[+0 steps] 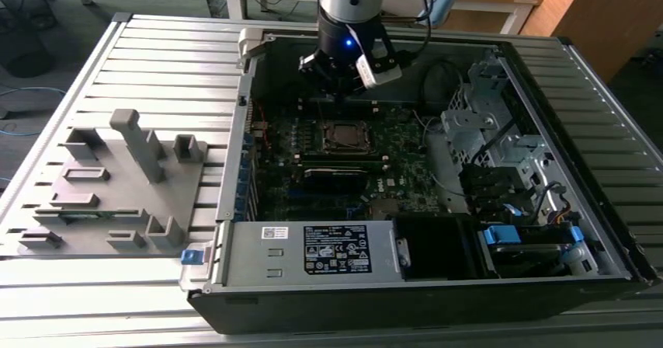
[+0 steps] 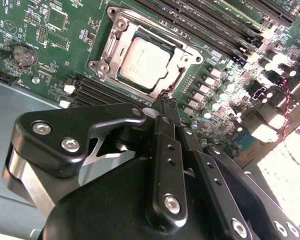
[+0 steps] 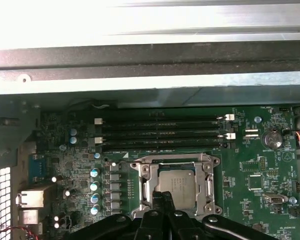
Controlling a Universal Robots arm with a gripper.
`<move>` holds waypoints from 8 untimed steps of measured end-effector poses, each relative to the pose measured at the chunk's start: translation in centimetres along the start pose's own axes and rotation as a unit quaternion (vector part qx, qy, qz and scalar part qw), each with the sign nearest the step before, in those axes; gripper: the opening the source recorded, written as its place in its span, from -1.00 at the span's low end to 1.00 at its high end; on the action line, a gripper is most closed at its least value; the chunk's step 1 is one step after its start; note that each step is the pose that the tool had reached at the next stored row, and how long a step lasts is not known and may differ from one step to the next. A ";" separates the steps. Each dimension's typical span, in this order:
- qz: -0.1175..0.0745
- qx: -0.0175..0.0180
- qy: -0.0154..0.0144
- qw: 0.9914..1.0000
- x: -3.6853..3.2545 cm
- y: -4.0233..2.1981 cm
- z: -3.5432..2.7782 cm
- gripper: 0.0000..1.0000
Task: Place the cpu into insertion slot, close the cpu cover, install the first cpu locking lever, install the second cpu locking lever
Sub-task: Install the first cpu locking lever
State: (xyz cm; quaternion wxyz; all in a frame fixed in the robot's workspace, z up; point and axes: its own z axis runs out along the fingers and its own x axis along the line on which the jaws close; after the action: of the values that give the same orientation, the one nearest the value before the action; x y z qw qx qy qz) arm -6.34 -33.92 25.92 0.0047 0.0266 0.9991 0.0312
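The cpu (image 2: 142,62) lies flat in the insertion slot (image 1: 345,137) on the green motherboard, its dull grey top facing up. The silver cpu cover (image 2: 109,46) lies down around it and frames the chip (image 3: 176,187). My gripper (image 2: 165,100) is shut, its black fingertips pressed together with nothing between them. The tips hover at the socket's edge in both wrist views (image 3: 162,196). In the exterior view the gripper (image 1: 340,93) hangs inside the open computer case, just behind the socket.
Long black memory slots (image 3: 160,132) run beside the socket. A power supply box (image 1: 337,248) with a black label fills the case's near side. Drive cages and cables (image 1: 498,130) crowd the exterior view's right. A grey fixture plate (image 1: 104,185) lies outside on the left.
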 end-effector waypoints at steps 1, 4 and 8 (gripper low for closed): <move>0.000 0.000 0.000 1.000 0.04 -0.01 0.00 -0.79; 0.000 -0.007 0.000 1.000 0.17 -0.03 0.00 -0.79; 0.000 -0.019 0.001 1.000 0.30 -0.09 -0.01 -0.79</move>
State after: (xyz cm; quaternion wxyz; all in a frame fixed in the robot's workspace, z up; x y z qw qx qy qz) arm -6.65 -33.99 25.92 0.0043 0.0267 0.9983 0.0507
